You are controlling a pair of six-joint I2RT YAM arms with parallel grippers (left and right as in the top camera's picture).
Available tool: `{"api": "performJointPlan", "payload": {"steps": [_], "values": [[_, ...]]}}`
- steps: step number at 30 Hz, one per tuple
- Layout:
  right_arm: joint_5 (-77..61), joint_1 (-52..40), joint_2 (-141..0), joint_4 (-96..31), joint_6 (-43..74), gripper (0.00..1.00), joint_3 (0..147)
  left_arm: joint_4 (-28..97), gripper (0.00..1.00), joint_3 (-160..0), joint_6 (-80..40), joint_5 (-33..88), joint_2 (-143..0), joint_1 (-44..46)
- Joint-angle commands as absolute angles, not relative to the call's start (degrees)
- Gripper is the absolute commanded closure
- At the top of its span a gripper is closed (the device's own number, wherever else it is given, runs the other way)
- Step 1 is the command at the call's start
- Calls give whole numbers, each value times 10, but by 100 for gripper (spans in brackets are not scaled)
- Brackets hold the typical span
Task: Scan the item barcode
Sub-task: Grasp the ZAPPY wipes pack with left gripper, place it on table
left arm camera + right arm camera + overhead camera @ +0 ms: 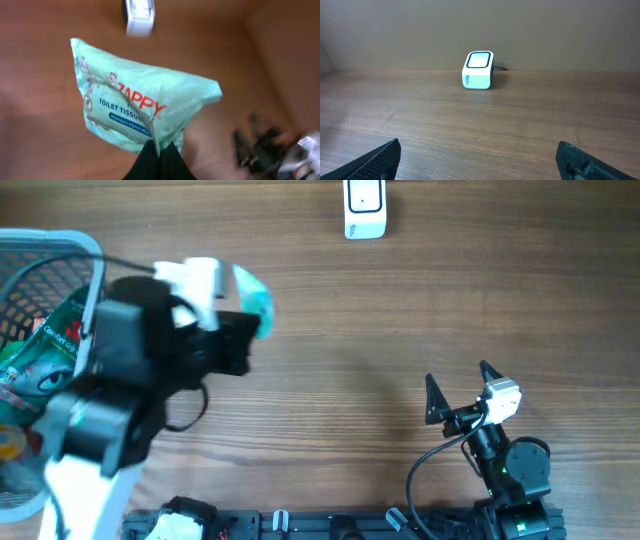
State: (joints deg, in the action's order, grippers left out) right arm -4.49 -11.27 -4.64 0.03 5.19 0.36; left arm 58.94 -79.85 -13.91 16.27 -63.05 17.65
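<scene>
The brown wood-grain counter [400,320] carries everything. At its left edge sits a grey plastic basket [62,242] with a green printed packet and other goods inside, so more items may be waiting.

The task's thing, a pale green plastic pack of toilet tissue [135,100], is out of the basket and held in the air over the left half of the counter. The left claw [159,150] is pinched tight on the pack's lower edge. In the left wrist view the branded face with red and blue lettering is turned towards the camera. No barcode can be made out there, so which face carries it is unclear.

The right claw [458,385] rests low near the front right with its jaws spread wide, holding nothing.

The small white box-shaped scanner [365,208] stands at the far edge of the counter, well apart from the pack.

By my reading, pick-up is done. Carrying the pack to the scanner and presenting its code remain.
</scene>
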Motion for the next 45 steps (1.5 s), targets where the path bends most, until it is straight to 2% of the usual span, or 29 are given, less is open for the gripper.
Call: {"api": "performJointPlan", "payload": {"steps": [1, 8, 13, 18, 19, 20, 23, 24, 25, 26, 31, 35, 39, 42, 45], "values": [[-49, -115, -47, 2, 61, 0, 3, 632, 96, -801, -91, 58, -715, 251], [-49, -115, -47, 2, 61, 0, 3, 636, 96, -785, -36, -74, -921, 396], [-49, -115, -47, 2, 61, 0, 3, 622, 96, -759, -36, -190, -1032, 453], [-49, -115, -47, 2, 61, 0, 3, 612, 96, -721, -37, -221, -1057, 473], [-49, -115, -47, 2, 61, 0, 3, 620, 92, -718, -39, -232, -1057, 473], [-49, -115, -47, 2, 61, 0, 3, 629, 79, -718, -54, -255, -1057, 473], [-49, -115, -47, 2, 61, 0, 3, 667, 63, -718, -99, -338, -1056, 473], [-49, -115, -47, 2, 61, 0, 3, 678, 52, -718, -99, -338, -1056, 475], [-49, -115, -47, 2, 61, 0, 3, 685, 34, -718, -100, -338, -1056, 476], [-49, -115, -47, 2, 61, 0, 3, 693, 26, -718, -116, -346, -1056, 478], [-49, -115, -47, 2, 61, 0, 3, 703, 1, -729, -261, -402, -1022, 481], [-49, -115, -47, 2, 61, 0, 3, 677, 0, -764, -292, -407, -929, 479], [-49, -115, -47, 2, 61, 0, 3, 565, 0, -784, -292, -406, -793, 446], [-49, -115, -47, 2, 61, 0, 3, 490, 0, -784, -292, -406, -688, 375], [-49, -115, -47, 2, 62, 0, 3, 486, 0, -784, -292, -406, -615, 266]]}}
